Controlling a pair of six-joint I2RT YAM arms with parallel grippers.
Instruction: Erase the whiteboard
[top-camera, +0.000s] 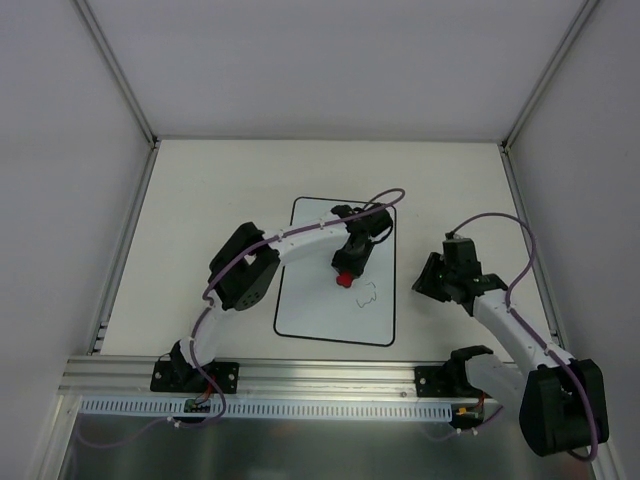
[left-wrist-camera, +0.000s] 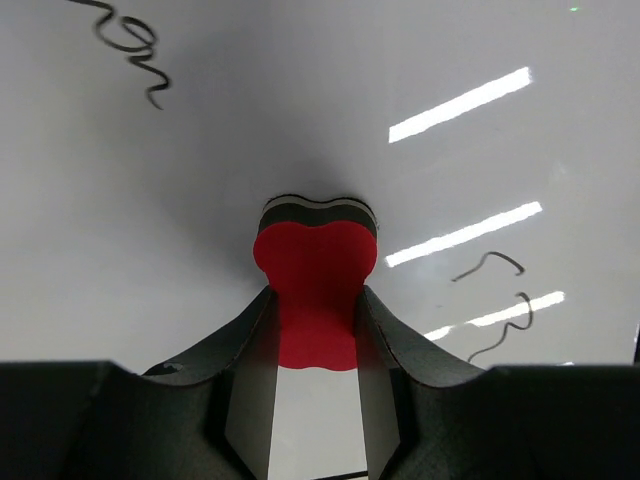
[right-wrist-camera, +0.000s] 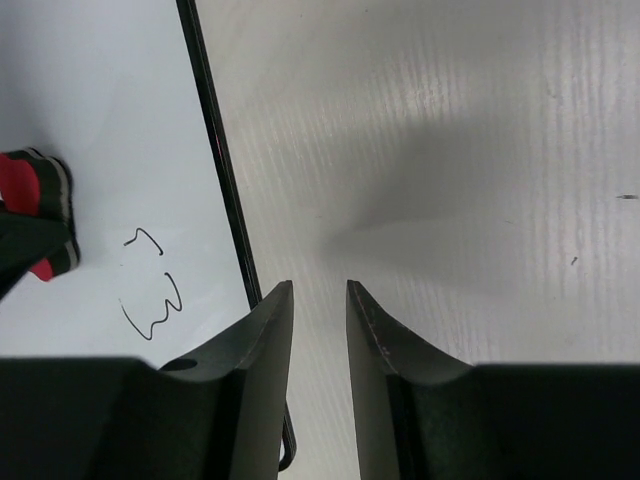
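Note:
The whiteboard (top-camera: 310, 305) lies flat in the middle of the table, with a dark scribble (top-camera: 366, 296) near its right edge. My left gripper (top-camera: 347, 268) is over the board, shut on the red bone-shaped eraser (top-camera: 345, 279). In the left wrist view the eraser (left-wrist-camera: 315, 265) sits between my fingers with its felt end on the board (left-wrist-camera: 300, 110), and scribbles (left-wrist-camera: 497, 300) lie to either side. My right gripper (top-camera: 428, 285) hovers over the table just right of the board. In its wrist view (right-wrist-camera: 318, 290) the jaws stand slightly apart and empty, beside the board's black border (right-wrist-camera: 215, 150).
White enclosure walls surround the table (top-camera: 450, 190) on three sides. An aluminium rail (top-camera: 330, 375) with the arm bases runs along the near edge. The right wrist view also shows the eraser (right-wrist-camera: 35, 190) and a scribble (right-wrist-camera: 155, 305) on the board.

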